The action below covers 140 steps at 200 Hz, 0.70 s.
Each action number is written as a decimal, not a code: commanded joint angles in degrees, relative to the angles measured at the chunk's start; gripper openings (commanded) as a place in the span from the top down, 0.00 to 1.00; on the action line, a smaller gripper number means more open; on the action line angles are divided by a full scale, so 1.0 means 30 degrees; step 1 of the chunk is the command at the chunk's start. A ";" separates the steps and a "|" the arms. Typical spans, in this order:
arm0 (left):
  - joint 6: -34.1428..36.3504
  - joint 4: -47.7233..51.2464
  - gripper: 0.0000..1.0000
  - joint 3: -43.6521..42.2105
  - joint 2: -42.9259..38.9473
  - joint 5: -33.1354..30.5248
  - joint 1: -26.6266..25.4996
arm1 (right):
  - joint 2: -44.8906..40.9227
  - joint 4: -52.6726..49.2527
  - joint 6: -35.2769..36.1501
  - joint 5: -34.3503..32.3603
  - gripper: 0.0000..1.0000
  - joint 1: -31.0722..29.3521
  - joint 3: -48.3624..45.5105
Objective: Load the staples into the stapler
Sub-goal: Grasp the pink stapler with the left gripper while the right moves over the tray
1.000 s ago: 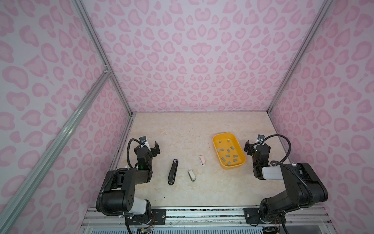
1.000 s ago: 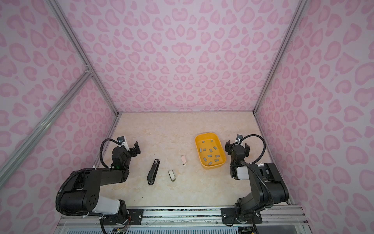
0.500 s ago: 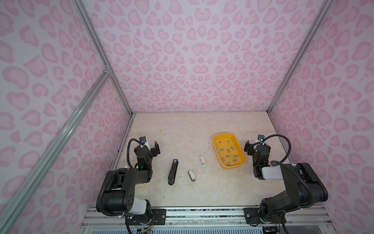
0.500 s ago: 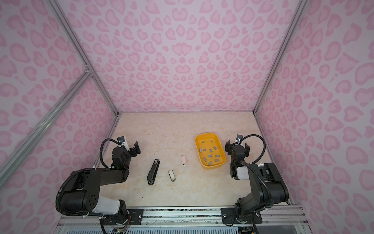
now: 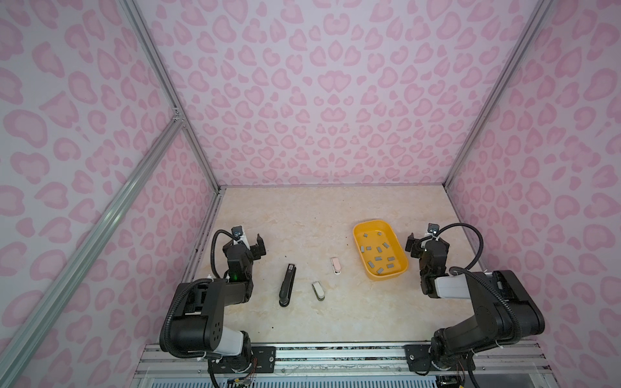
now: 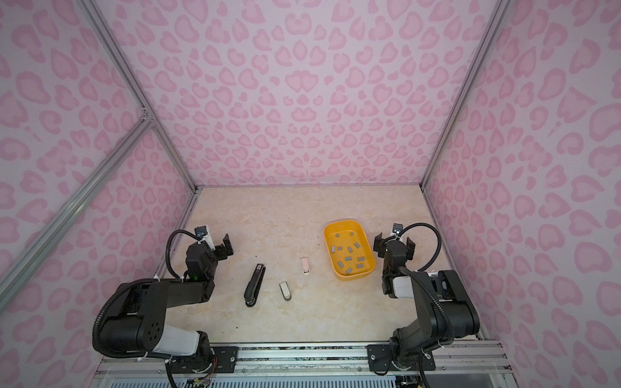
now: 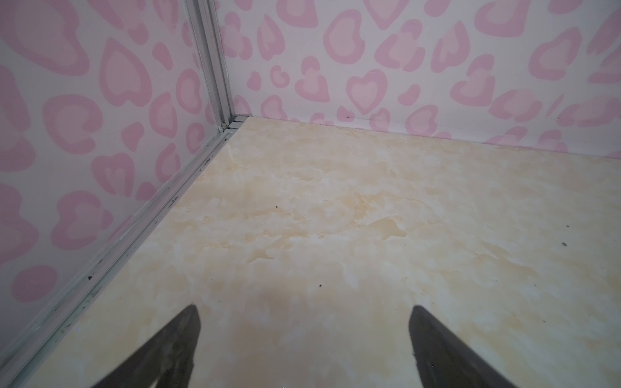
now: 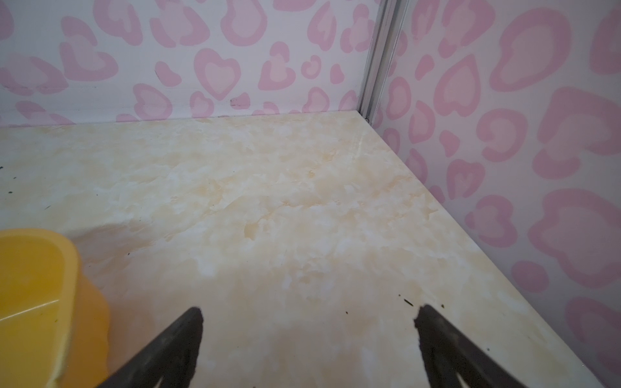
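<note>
Several small grey staples (image 5: 378,249) (image 6: 349,249) lie scattered in a yellow tray (image 5: 384,277) (image 6: 353,276) on the right of the table. A long black stapler (image 5: 288,284) (image 6: 254,284) lies left of centre. Beside it are a small white stapler (image 5: 318,290) (image 6: 285,290) and a small pink stapler (image 5: 335,264) (image 6: 305,264). My left gripper (image 5: 247,240) (image 6: 216,243) (image 7: 304,307) hangs open and empty over bare table left of the black stapler. My right gripper (image 5: 426,241) (image 6: 394,244) (image 8: 309,308) is open and empty just right of the tray (image 8: 70,255).
Pink patterned walls with metal corner posts (image 5: 215,183) (image 5: 447,181) close in the table on three sides. Both arm bases stand on a metal rail (image 5: 336,356) along the front edge. Small dark specks dot the marble-look tabletop (image 5: 302,218).
</note>
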<state>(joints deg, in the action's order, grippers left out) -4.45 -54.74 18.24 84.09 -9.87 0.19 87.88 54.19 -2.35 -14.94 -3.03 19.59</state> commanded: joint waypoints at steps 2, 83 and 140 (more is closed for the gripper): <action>-0.0332 0.1702 0.02 0.0903 -0.1049 -0.1212 -0.0045 | -0.1201 -0.0316 0.0685 0.0614 0.01 -0.0185 0.0235; -0.6212 1.3213 0.02 0.2585 -1.4702 -0.0362 -0.0091 | -0.8487 -1.6521 -0.7330 0.3259 0.01 0.0924 0.4817; -1.2048 1.6940 0.03 0.5598 -1.8475 -0.0060 -0.0075 | -1.0368 -1.8779 -0.5787 0.0216 0.01 -0.6455 0.8324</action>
<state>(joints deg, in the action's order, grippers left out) -28.88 -12.45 31.90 29.19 -7.14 -0.12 54.41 4.10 -23.07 -8.86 -13.19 40.27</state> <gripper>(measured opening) 0.979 0.988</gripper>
